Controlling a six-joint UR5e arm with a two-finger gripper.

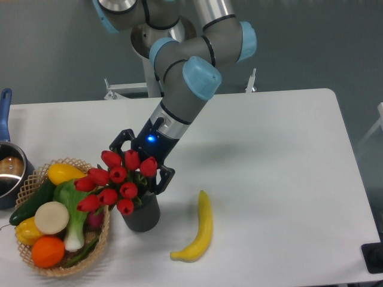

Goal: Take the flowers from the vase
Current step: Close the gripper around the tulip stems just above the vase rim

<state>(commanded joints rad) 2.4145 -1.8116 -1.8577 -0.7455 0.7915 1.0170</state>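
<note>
Fixed camera view. I observed the gripper (141,163) lowered behind and over the flowers (118,181), with its two dark fingers spread apart: one fingertip showed at the upper left of the bunch, the other (164,180) at its right side, just beside the vase rim. Nothing was pinched between them that I could see; the tulip heads covered the gap, so I could not tell whether either finger touched a stem. A blue indicator light (149,139) was lit on the wrist just above the gripper.

The flowers stood in the vase (142,214), their red buds leaning toward the left and overhanging the edge of the wicker basket (100,242). The vase stood upright on the white table (269,155), just beside the basket's right rim.

The basket held an orange (47,252), a round pale slice-faced item (51,217), a green leafy vegetable (74,206), a dark green cucumber (31,202) and yellow produce (63,173). A banana (198,229) lay on the table to the right of the vase, apart from it. At the left frame edge I noted a pot (11,172) with a blue handle, partly cut off.
</note>
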